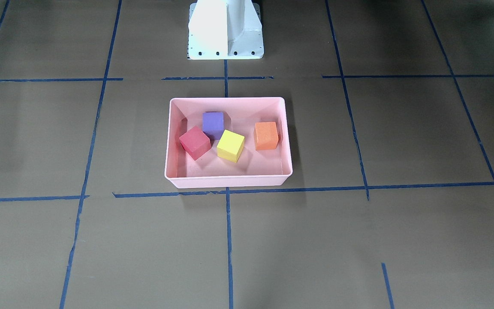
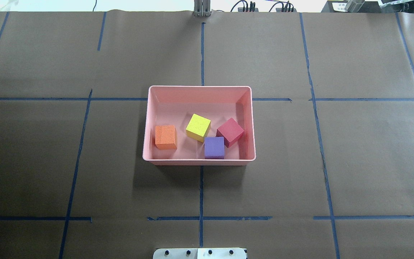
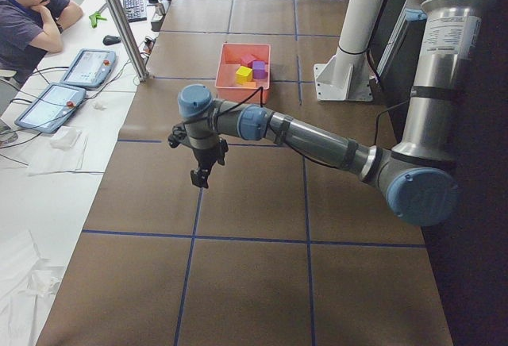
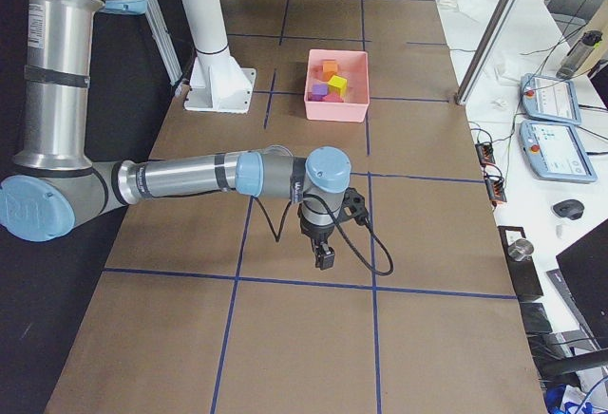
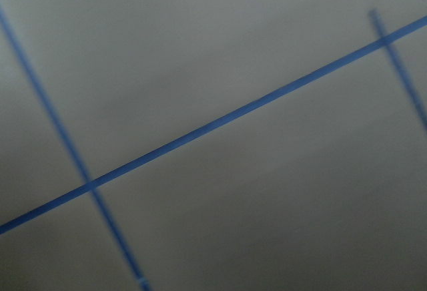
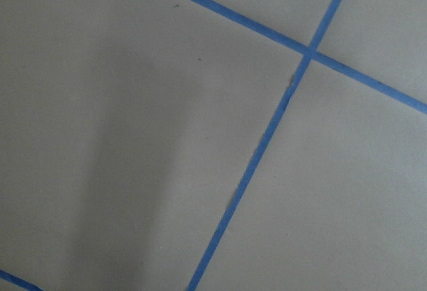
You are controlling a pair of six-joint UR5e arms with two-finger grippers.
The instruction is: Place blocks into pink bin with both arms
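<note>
The pink bin (image 2: 149,118) sits at the table's middle; it also shows in the front view (image 1: 172,141). Inside it lie the red block (image 2: 230,131), the purple block (image 2: 214,147), the yellow block (image 2: 198,127) and the orange block (image 2: 165,136). My left gripper (image 3: 200,178) hangs over bare paper far from the bin, seen only in the exterior left view; it is open. My right gripper (image 4: 325,257) hangs over bare paper at the table's other end, seen only in the exterior right view; it is open. Both wrist views show only paper and tape.
Brown paper with blue tape lines (image 2: 201,194) covers the table. The white pedestal base (image 1: 225,30) stands behind the bin. An operator (image 3: 32,13) sits at a side desk with tablets (image 3: 83,67). A metal post (image 3: 119,21) stands at the table's far edge.
</note>
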